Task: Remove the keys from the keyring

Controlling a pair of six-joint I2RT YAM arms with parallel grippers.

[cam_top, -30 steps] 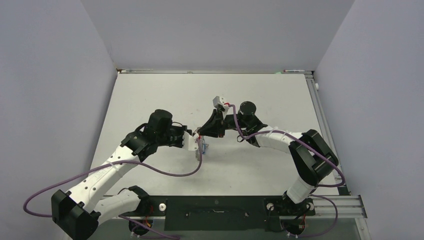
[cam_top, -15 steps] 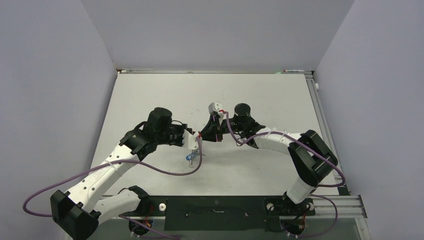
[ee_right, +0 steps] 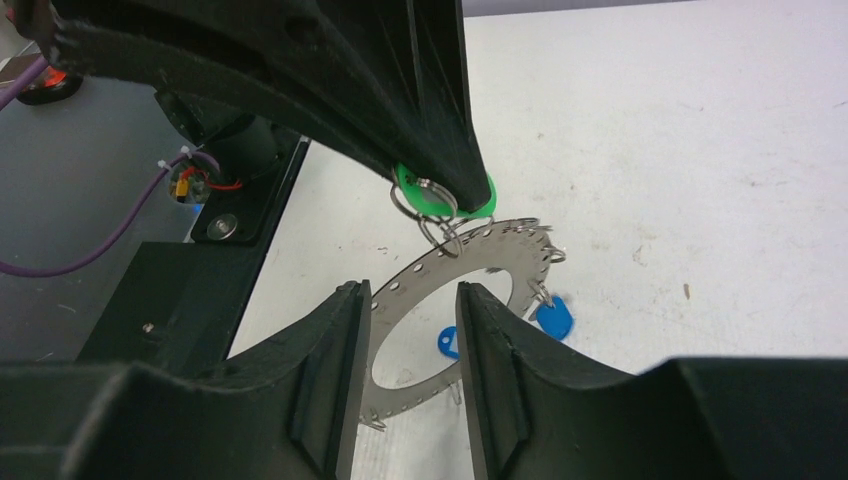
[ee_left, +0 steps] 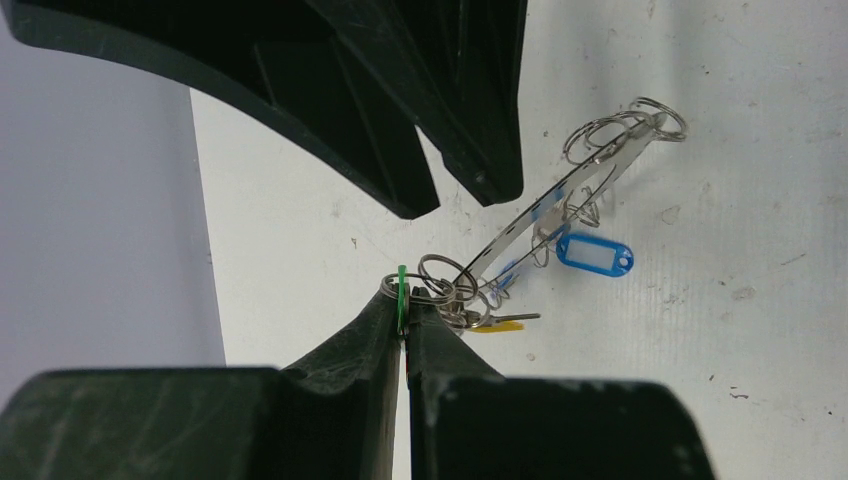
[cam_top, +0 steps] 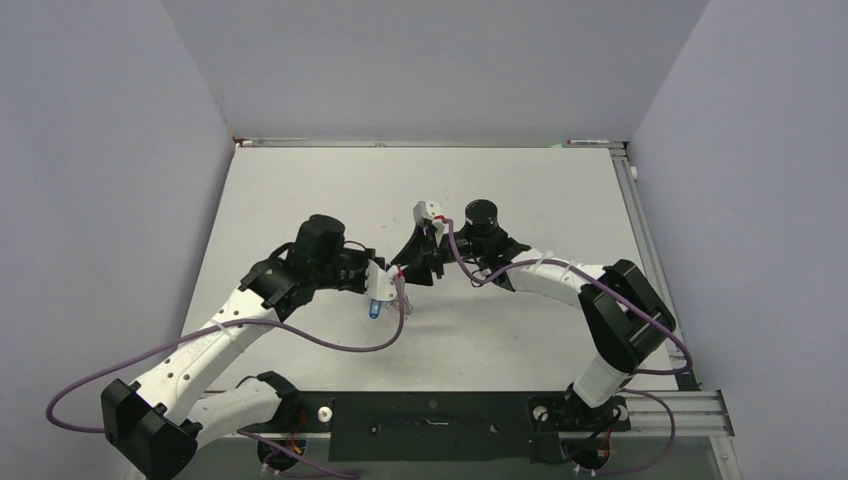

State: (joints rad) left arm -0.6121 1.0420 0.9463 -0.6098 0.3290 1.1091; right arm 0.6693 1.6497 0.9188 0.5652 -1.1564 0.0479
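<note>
Left wrist: sits just behind the left pincer (ee_left: 403, 305), looking out along its fingers, very near; the right pincer (ee_left: 460, 195) faces it from beyond the tips.
Right wrist: sits just behind the right pincer, looking the opposite way, equally near.
Top external: high above and behind both pincers, looking down and forward; the whole table (cam_top: 300, 180) is in frame.
Shared: both wrist views show the keyring (ee_left: 560, 190) and green tag (ee_right: 486, 198) between the pincer tips.

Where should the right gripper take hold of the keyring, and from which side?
On the keyring, probably the bare stretch of flat perforated band between the fingers of the open right gripper, coming from opposite the left gripper, which pinches the green tag. The blue tag and wire loops hang farther along the band.
</note>
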